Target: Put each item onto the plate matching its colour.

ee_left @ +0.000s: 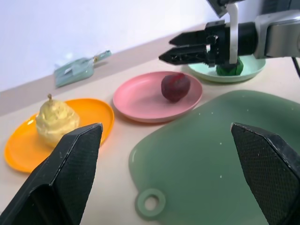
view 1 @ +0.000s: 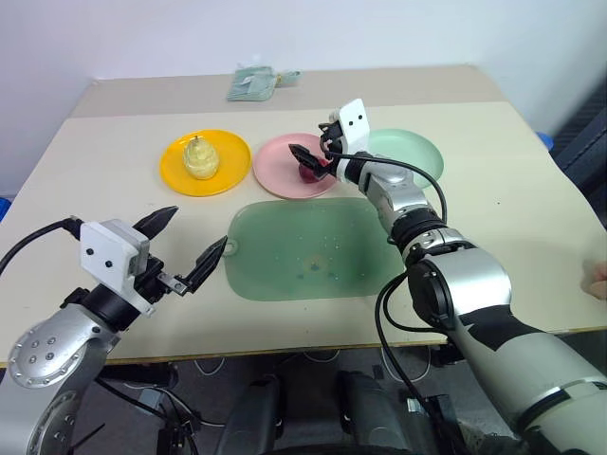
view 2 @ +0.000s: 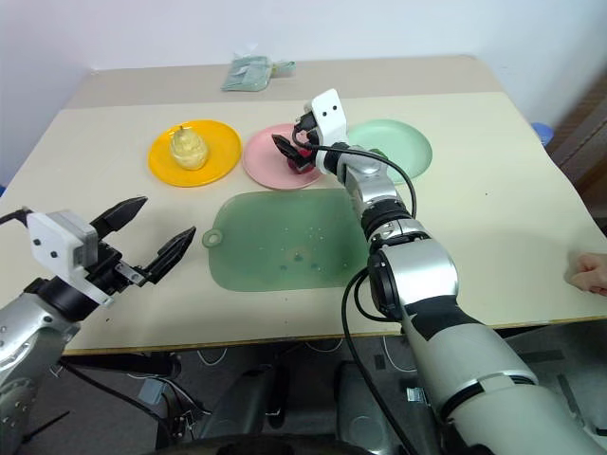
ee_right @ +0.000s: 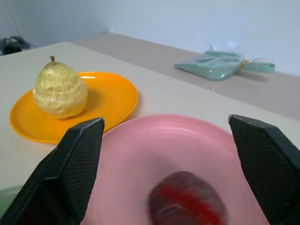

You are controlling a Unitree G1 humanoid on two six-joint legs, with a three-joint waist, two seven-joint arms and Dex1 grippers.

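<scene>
Maroon ball (ee_left: 176, 86): we see it resting on the pink plate (view 1: 275, 171), free of any finger, so we judge this item placed. It looks light, hard and round, with a matt skin; we would expect it to roll if nudged, so any hold should pinch it across its widest middle.

Pale pear (ee_right: 60, 91): it stands upright on the yellow-orange plate (ee_right: 117, 101), stalk up. Its bumpy surface should give the pads some bite; we would take it at the fat lower body, not at the thin stalk.

Dark green chunk (ee_left: 229, 68): it lies on the mint green plate (view 1: 417, 152), partly hidden behind the right arm in the left wrist view. Its flat facets look stiff and easy to clamp on two opposite faces.

Right gripper (view 1: 313, 159): we see its black fingers spread wide, empty, held just above the maroon ball over the pink plate.

Left gripper (view 1: 188, 248): fingers wide apart and empty, near the edge of the table (view 1: 531, 218), well apart from the plates.

Green mat (view 1: 303, 251): bare, just in front of the three plates.

Progress: we judge all three items sit on matching colours.
</scene>
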